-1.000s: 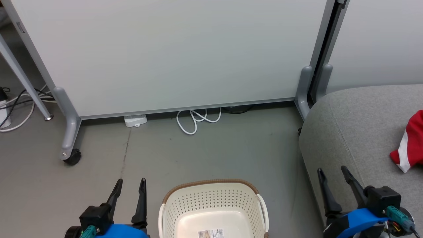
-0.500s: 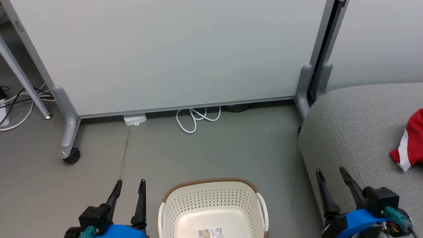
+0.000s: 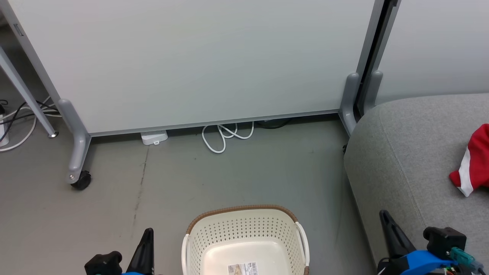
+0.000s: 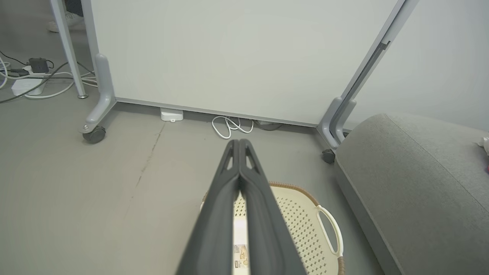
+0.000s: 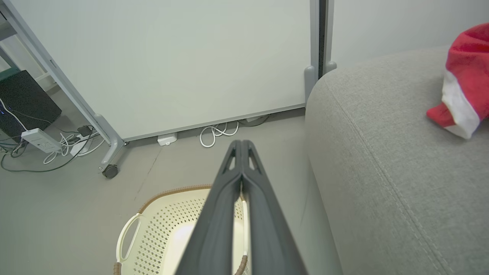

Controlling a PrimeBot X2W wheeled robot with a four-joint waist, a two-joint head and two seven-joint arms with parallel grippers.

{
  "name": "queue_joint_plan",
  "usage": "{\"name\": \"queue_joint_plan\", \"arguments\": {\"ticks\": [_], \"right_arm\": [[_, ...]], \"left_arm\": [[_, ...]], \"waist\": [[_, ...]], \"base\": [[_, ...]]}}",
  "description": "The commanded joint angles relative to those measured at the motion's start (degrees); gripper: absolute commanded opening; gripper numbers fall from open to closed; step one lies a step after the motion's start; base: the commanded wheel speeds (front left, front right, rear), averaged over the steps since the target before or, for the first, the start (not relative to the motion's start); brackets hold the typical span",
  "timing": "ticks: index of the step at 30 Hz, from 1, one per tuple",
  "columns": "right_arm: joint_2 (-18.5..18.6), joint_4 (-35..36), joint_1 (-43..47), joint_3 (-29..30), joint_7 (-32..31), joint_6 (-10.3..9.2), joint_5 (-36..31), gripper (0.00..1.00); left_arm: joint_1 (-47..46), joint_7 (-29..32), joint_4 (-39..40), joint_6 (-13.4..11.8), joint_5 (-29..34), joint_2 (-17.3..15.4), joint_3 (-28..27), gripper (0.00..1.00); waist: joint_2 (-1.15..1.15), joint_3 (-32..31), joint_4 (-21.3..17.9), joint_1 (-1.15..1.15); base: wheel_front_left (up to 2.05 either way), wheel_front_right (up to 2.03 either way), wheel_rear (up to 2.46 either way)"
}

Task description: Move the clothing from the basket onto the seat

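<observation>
— Left claw and right claw: how are they?
— Both closed, fingers pressed together.
— And the clothing?
— Lying on the grey seat, well apart from the basket on the floor.

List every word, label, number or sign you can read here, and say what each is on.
No text can be read.
Label on the floor of the basket: print too small and blurred to read.
White power strip on the floor: any marking too small to read.
</observation>
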State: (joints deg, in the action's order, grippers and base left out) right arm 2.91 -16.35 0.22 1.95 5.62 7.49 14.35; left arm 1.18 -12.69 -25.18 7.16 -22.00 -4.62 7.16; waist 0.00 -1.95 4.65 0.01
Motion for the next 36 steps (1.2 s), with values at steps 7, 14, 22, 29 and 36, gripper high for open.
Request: {"name": "queue_joint_plan", "arguments": {"ticks": [7,14,22,29,36], "right_arm": [[0.06,1.25,-1.77,0.55,-1.32,0.00,9.60,0.00],[0.06,1.44,-2.20,0.87,-2.21,0.00,15.58,0.00],[0.05,1.61,-2.76,1.29,-3.37,0.00,22.94,0.00],[0.04,1.74,-3.33,1.69,-4.43,0.00,29.66,0.00],[0.04,1.84,-3.71,2.02,-5.32,0.00,35.08,0.00]], "left_arm": [[-2.22,2.15,2.29,0.08,-8.50,0.15,-1.99,0.00],[-2.74,3.63,3.11,0.11,-13.90,0.28,-3.00,0.00],[-3.37,5.47,4.09,0.14,-20.53,0.44,-4.29,0.00],[-3.92,7.15,4.99,0.18,-26.60,0.59,-5.47,0.00],[-4.41,8.53,5.72,0.21,-31.53,0.71,-6.40,0.00]], "waist": [[0.00,0.14,-0.30,0.00],[0.00,0.25,-0.54,0.00],[0.00,0.39,-0.85,0.00],[0.00,0.53,-1.17,0.00],[0.00,0.66,-1.44,0.00]], "base": [[0.00,0.00,0.00],[0.00,0.00,0.00],[0.00,0.00,0.00],[0.00,0.00,0.00],[0.00,0.00,0.00]]}}
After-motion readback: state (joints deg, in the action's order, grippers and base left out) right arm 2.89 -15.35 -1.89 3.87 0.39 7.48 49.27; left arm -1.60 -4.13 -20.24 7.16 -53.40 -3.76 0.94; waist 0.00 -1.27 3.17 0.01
